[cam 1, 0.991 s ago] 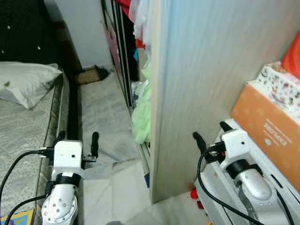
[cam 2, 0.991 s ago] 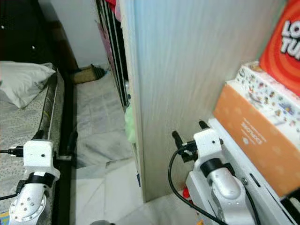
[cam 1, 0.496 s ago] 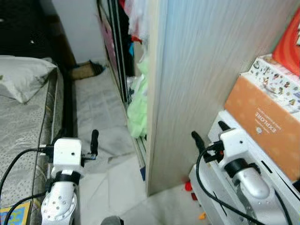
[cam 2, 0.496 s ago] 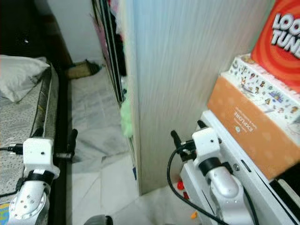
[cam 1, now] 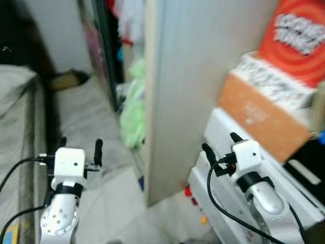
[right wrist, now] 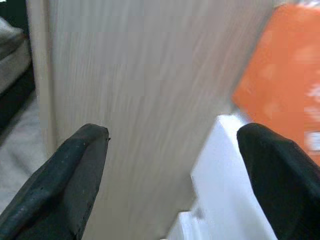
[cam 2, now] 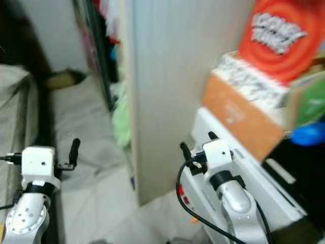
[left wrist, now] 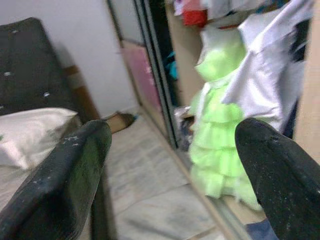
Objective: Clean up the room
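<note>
My left tool (left wrist: 170,165) is spread wide and holds nothing, pointing at a frilly lime-green dress (left wrist: 220,150) hanging in the open wardrobe beside a grey bed (cam 1: 15,127). My right tool (right wrist: 175,180) is also wide apart and empty, close to the pale wood-grain wardrobe side panel (cam 1: 177,91). An orange cardboard box (cam 1: 261,119) sits on a white unit (cam 1: 223,132) beside it. The head views are blurred.

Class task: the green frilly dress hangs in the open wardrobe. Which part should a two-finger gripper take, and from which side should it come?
Probably a lower frill of the dress, approached from the open wardrobe front. The tiers hang loose and stick outward, giving soft folds to pinch. The left gripper, open, already faces it; the wooden panel blocks the right gripper.
</note>
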You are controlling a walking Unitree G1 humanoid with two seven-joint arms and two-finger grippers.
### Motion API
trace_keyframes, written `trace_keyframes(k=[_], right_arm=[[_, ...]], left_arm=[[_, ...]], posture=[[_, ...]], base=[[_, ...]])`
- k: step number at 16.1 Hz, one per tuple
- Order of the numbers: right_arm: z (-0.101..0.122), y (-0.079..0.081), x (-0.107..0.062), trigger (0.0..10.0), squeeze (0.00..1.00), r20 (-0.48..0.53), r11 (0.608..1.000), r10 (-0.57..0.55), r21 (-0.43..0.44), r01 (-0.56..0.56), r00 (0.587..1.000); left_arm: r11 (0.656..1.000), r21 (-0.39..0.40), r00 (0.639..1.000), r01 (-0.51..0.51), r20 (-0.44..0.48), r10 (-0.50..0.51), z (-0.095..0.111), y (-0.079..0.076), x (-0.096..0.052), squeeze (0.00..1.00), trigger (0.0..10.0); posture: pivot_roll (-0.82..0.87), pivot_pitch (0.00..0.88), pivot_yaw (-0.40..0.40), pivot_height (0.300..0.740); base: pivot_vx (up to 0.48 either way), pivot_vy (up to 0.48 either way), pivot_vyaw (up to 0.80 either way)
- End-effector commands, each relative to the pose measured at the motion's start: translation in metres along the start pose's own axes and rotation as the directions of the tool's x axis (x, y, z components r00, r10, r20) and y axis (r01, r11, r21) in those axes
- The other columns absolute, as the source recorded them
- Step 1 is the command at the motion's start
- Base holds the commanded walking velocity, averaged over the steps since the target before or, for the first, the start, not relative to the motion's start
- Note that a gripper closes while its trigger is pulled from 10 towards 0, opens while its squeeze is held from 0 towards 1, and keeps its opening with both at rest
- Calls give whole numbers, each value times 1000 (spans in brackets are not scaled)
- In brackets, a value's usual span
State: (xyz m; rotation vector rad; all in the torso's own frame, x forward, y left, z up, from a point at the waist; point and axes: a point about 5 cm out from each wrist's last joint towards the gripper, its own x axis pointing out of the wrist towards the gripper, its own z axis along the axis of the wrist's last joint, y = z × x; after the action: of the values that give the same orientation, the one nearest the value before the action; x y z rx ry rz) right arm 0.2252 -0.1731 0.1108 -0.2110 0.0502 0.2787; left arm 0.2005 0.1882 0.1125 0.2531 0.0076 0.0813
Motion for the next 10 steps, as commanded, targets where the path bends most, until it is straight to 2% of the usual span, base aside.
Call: trace_keyframes(k=[1,2,3,6,8,10], right_arm=[[2,-3,2,10000,0,9,1000,-9,-13,9,1000],[3,-3,3,10000,0,11,1000,-9,-14,9,1000],[5,-3,6,10000,0,19,1000,-11,-14,11,1000],[6,-3,10,10000,0,20,1000,-16,11,16,1000],[5,-1,9,10000,0,15,1000,17,14,-18,1000],[1,6,9,10000,0,-15,986,161,36,-160,987]], left_arm=[[1000,4,1000,-13,15,13,3,2,3,0,10000],[1000,5,1000,-16,18,16,4,2,4,0,10000],[1000,7,999,-26,24,26,6,3,5,0,10000],[999,6,999,-43,17,42,6,4,4,0,10000],[999,-11,999,-49,4,49,4,3,1,0,10000],[999,-17,999,-38,23,39,5,1,-2,0,10000]], posture=[[-70,0,-28,740],[-70,0,-28,740],[-68,0,-28,740],[-63,0,-31,740],[-62,0,-32,740],[-57,0,-38,740]], base=[[0,0,0],[0,0,0],[0,0,656],[0,0,800],[0,0,800],[0,0,800]])
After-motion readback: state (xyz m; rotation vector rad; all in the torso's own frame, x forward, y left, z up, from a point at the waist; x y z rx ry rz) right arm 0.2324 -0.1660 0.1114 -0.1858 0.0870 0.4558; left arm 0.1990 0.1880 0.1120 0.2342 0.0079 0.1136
